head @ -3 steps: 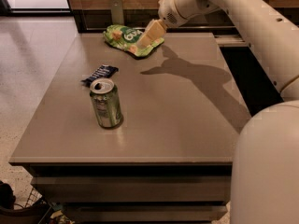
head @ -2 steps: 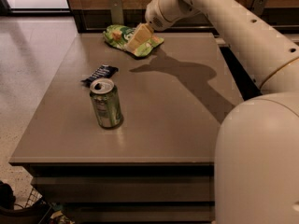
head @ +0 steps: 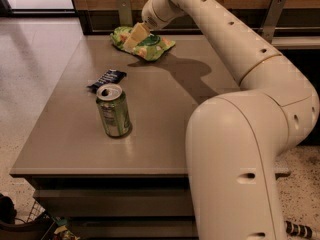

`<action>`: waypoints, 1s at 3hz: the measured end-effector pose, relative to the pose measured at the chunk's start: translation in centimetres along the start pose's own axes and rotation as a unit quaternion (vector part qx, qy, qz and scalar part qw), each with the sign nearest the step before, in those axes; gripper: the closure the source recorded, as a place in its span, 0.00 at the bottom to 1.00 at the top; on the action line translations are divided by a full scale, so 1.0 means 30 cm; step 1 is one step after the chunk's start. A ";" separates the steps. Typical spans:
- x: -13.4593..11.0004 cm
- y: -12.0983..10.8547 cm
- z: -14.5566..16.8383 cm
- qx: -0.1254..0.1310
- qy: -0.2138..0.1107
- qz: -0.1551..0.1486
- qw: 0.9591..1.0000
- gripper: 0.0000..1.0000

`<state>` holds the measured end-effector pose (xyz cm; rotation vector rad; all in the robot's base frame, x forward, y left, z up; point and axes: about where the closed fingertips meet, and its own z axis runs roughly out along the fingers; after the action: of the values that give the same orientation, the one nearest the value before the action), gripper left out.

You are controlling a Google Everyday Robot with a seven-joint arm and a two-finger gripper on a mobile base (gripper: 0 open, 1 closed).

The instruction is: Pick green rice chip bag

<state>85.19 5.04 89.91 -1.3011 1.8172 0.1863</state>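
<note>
Gripper (head: 134, 36) hangs low at the far side of the table (head: 65, 129), well beyond the can (head: 113, 110) and a little to its right in the view. Its pale tan tip lies over the left part of the bag (head: 156, 46). It looks to be touching the bag's top, or just above it. Whether the gripper is open or closed cannot be told, and nothing shows that it has hold of the bag.

The bag lies flat on the table, well beyond the can and near the back edge. Its light-green crinkled face and part of a dark oval show just right of the gripper. The can stands upright with its opened top showing. The wrapper (head: 106, 79) lies flat just beyond the can, between it and the bag.

1 second ago the gripper was over the bag's right end. 0.7 seconds ago it was nearer the middle. Now it sits farther left, closer to the line straight beyond the can. The arm (head: 235, 39) has swung with it, and its large joint now hides more of the table to the right of the can. The arm's shadow (head: 187, 74) has slid left too. Bag, can and wrapper lie where they were.
</note>
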 end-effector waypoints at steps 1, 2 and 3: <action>0.016 -0.038 0.051 0.007 0.012 0.010 1.000 0.00; 0.060 -0.057 0.072 0.011 0.028 0.022 0.999 0.00; 0.170 -0.040 0.108 -0.008 0.059 0.044 0.997 0.00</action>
<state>87.61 2.78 84.72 -1.2675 1.9777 0.1745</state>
